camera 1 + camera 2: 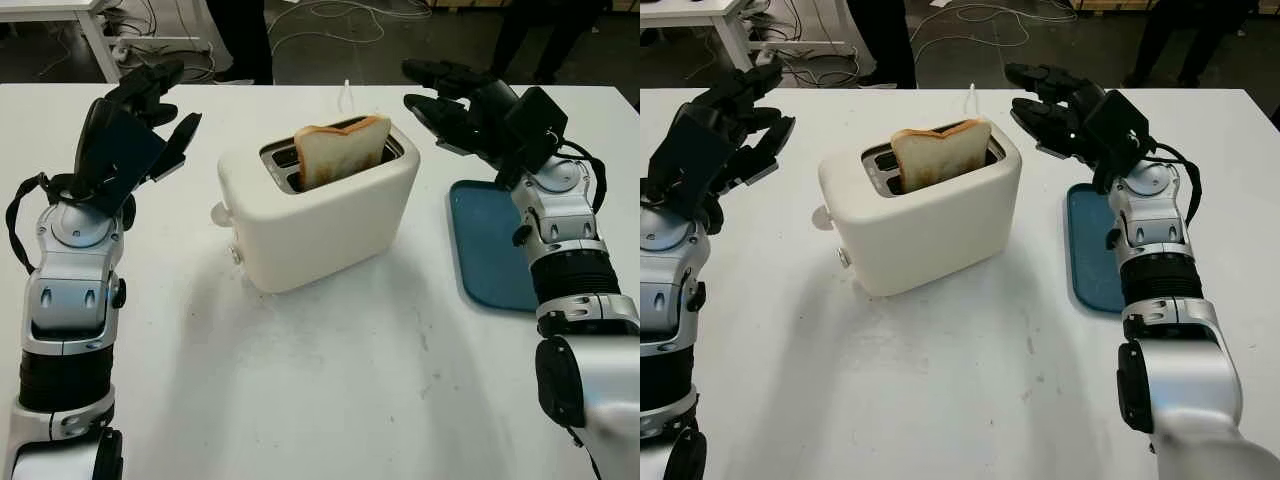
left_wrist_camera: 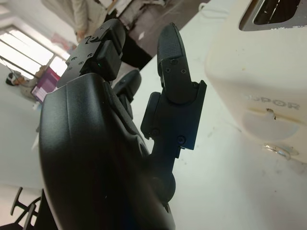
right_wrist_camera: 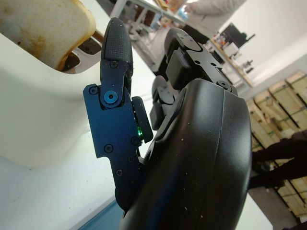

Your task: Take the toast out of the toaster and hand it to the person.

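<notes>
A slice of toast [image 1: 340, 150] stands upright in the front slot of a white toaster [image 1: 320, 215] at the middle of the white table. My right hand [image 1: 445, 100] hovers open just right of the toaster's top, a short gap from the toast's edge. The toast's browned corner [image 3: 48, 28] appears close beside that hand in the right wrist view. My left hand [image 1: 150, 115] is raised open to the left of the toaster, holding nothing. The toaster's side and lever knob [image 2: 280, 151] lie beyond it in the left wrist view.
A blue tray [image 1: 490, 245] lies flat on the table under my right forearm. A person's dark legs [image 1: 240, 40] stand past the table's far edge, with cables on the floor. A second person's legs [image 1: 1170, 35] stand at the far right.
</notes>
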Robot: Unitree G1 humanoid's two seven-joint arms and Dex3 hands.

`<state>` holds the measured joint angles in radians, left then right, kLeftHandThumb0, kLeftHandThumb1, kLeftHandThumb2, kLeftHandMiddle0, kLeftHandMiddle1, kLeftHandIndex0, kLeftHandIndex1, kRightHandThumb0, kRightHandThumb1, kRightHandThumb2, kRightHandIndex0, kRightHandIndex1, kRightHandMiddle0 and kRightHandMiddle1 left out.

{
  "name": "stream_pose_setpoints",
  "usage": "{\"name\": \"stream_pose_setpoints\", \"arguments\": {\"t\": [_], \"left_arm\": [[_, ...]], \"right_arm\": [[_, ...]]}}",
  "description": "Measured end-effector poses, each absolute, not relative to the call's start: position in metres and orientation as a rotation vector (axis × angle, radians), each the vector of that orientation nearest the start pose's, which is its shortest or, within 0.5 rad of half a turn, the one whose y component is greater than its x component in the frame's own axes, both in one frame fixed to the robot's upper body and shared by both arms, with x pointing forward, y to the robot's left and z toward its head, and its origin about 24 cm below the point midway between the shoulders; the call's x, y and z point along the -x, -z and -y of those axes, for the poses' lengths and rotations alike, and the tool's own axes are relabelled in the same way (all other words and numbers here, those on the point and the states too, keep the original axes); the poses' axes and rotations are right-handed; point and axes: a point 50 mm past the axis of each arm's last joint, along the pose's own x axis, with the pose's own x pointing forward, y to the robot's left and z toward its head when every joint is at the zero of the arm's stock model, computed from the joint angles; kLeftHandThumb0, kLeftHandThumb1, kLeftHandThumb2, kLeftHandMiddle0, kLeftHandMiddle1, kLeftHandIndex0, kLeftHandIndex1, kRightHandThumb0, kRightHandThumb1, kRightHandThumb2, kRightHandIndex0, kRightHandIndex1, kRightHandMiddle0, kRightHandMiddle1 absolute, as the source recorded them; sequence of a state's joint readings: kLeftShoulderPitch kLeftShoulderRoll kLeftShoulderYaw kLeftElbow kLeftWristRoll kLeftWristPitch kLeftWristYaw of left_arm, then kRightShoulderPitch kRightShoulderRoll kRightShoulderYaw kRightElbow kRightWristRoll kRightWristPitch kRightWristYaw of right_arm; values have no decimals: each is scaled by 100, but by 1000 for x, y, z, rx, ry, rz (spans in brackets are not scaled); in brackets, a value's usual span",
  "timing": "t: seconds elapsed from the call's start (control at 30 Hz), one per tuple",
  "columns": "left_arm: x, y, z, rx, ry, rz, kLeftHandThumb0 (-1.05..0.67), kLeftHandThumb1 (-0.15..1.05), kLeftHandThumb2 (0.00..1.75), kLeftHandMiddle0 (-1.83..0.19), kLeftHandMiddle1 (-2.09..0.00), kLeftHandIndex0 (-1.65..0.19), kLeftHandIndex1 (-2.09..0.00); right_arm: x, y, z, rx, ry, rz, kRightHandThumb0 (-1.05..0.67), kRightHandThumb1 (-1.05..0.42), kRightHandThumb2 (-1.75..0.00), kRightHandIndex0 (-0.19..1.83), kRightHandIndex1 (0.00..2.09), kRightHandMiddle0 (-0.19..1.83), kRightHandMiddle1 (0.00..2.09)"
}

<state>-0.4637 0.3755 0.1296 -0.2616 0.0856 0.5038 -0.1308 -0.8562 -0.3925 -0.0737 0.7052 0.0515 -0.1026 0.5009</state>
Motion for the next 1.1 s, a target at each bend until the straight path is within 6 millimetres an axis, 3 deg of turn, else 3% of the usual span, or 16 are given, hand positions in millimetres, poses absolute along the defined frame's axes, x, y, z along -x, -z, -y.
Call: {"name": "stream_pose_setpoints", "arguments": {"t": [0.5, 0.7, 0.83, 1.1], "left_arm": [[-306, -204, -206, -409, -45, 224, -45, 92, 46, 0, -86, -31, -17], [-306, -204, -206, -409, -45, 224, -45, 92, 46, 0, -86, -32, -17], [-306, -204, -206, -409, -45, 224, -45, 92, 47, 0, -84, -31, -17], [-306, -204, -206, -409, -45, 225, -44, 92, 46, 0, -83, -31, -17]], "right_arm": [[-388, -179, 194, 322, -406, 198, -64, -92, -38, 39, 1, 40, 1], [-388, -181, 195, 351, -343, 221, -61, -92, -21, 45, 3, 46, 3], [-391, -201, 193, 368, -329, 349, -66, -84, -3, 58, 9, 58, 7], [-389, -271, 172, 484, -441, 600, -82, -74, 0, 83, 24, 79, 13]]}}
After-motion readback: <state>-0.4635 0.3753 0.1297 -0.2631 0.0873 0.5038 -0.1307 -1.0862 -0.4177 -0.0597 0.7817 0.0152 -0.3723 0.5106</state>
